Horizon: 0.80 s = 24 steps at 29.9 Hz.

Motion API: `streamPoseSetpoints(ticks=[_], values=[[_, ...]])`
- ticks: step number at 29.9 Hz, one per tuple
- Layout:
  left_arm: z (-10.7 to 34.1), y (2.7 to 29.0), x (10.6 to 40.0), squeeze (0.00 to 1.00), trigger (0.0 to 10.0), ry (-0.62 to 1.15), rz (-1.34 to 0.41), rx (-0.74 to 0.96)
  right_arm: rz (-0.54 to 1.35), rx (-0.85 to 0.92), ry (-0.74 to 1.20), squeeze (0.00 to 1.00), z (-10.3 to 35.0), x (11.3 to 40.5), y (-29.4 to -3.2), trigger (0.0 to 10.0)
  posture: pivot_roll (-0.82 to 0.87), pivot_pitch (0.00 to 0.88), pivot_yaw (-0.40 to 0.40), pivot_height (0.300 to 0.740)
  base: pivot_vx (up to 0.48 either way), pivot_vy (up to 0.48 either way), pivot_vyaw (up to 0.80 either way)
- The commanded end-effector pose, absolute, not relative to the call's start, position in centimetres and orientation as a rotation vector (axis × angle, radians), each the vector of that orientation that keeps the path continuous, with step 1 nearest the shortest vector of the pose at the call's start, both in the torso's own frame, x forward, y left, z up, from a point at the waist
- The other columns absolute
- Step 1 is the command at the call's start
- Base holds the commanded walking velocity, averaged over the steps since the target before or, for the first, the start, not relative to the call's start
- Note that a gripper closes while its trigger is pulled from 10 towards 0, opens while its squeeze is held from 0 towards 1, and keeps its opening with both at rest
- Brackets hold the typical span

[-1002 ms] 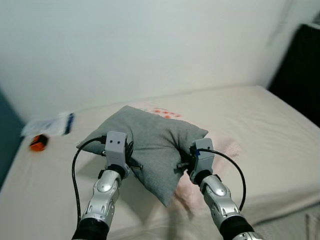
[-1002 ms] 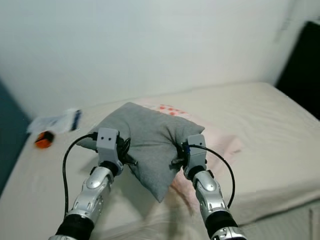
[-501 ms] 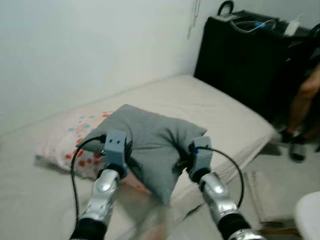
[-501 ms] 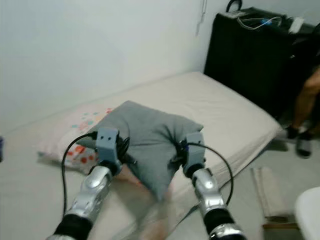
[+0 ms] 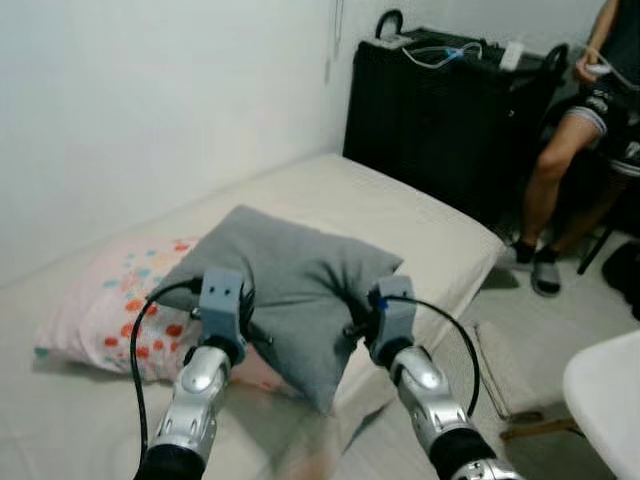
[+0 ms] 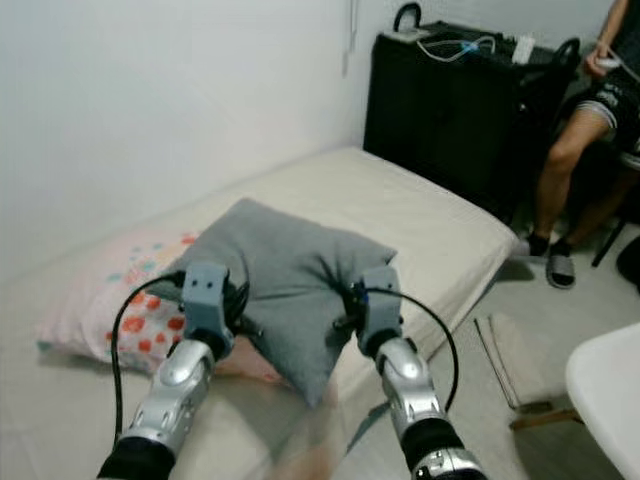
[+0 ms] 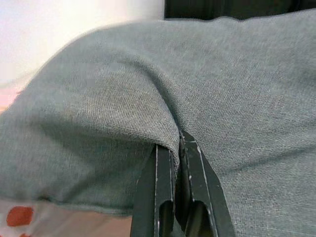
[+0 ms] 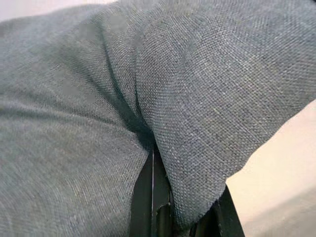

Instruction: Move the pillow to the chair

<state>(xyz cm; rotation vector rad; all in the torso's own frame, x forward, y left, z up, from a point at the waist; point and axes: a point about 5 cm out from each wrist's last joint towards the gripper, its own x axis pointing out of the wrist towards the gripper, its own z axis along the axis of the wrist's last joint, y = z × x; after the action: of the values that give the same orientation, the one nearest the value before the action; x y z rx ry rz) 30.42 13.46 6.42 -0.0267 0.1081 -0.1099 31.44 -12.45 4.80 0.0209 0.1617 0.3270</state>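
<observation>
A grey woven pillow is seen close up, its cloth gathered into a deep fold that runs down into the left pincer. The pincer's two black fingers are pressed close together, with a ridge of the pillow's fabric pinched between them. Beneath the pillow's lower edge, on the side away from the pincer, lies a strip of pale pink cloth with an orange-red spot, and beyond the pillow a dark band meets a pale wall.
</observation>
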Motion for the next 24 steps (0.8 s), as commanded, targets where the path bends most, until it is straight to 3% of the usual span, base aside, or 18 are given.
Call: streamPoseSetpoints(ticks=[1,24], values=[[7.27,14.14,30.74,0.00,10.0,0.064,-0.081,-0.017,0.265,0.011,0.143,0.00,5.15,31.68,-14.08,10.0,-0.07,0.000,0.019,0.740,0.000,0.000,-0.80],[6.63,13.93,30.59,0.00,10.0,0.103,-0.105,0.025,0.207,0.042,0.183,0.00,4.50,31.66,-14.98,10.0,-0.07,0.000,0.024,0.740,0.000,0.000,-0.80]])
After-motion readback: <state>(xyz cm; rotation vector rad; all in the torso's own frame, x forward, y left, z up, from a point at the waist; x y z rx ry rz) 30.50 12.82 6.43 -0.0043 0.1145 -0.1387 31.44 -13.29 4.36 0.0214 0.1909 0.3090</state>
